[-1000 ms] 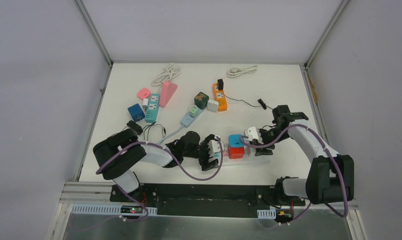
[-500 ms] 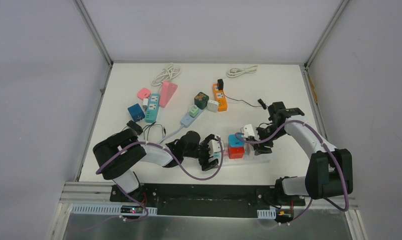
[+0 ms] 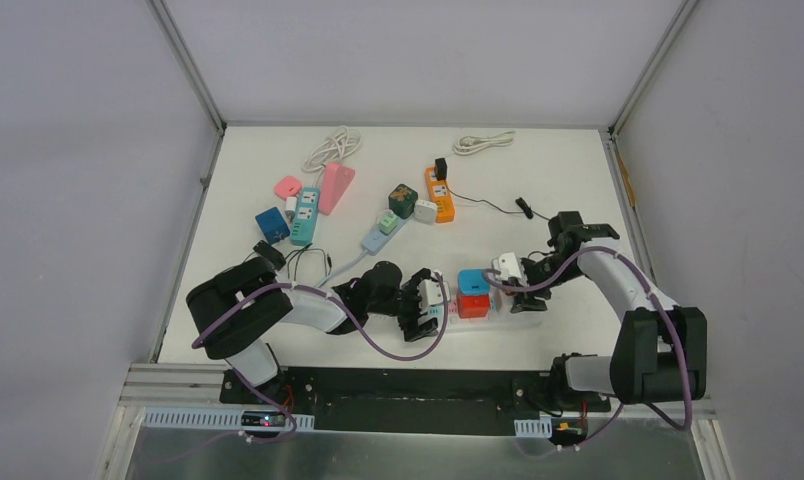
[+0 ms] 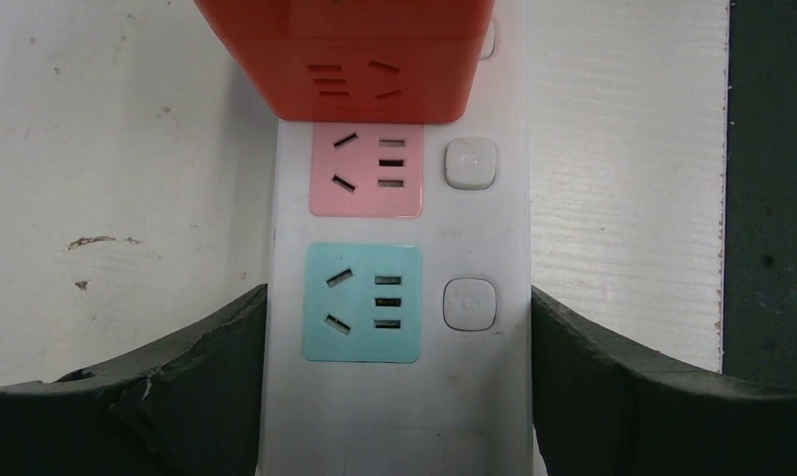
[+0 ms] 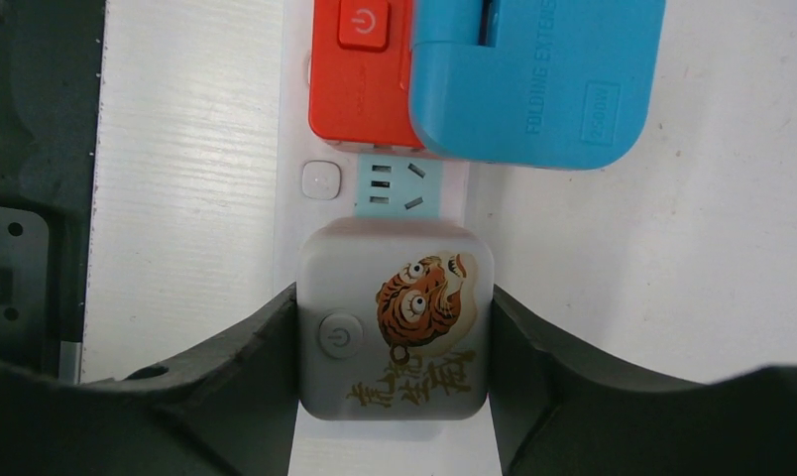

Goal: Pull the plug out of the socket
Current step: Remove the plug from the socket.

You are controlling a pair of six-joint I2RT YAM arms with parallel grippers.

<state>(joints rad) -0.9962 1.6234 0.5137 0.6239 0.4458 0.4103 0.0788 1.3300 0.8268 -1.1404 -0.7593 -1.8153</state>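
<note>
White tabletop [image 5: 672,297] lay under one white power strip [image 4: 395,426] clamped between the jaws of the left gripper [image 4: 397,327], while the right gripper [image 5: 395,337] pinched one grey tiger-printed plug [image 5: 395,307] over that strip, one red cube [image 5: 360,79] and one blue adapter [image 5: 533,79] lettered "FOLDING EXTENS" just beyond its jaws.

White desk [image 3: 568,190], surface faintly scuffed. Plain pale grey back wall [image 3: 408,60], left wall [image 3: 68,180], right wall [image 3: 748,180]. Aluminium posts [image 3: 188,65] rise at both back corners. Black strip [image 3: 408,385] along near desk edge, brushed metal sheet [image 3: 408,455] below. Light even, shadows weak.
</note>
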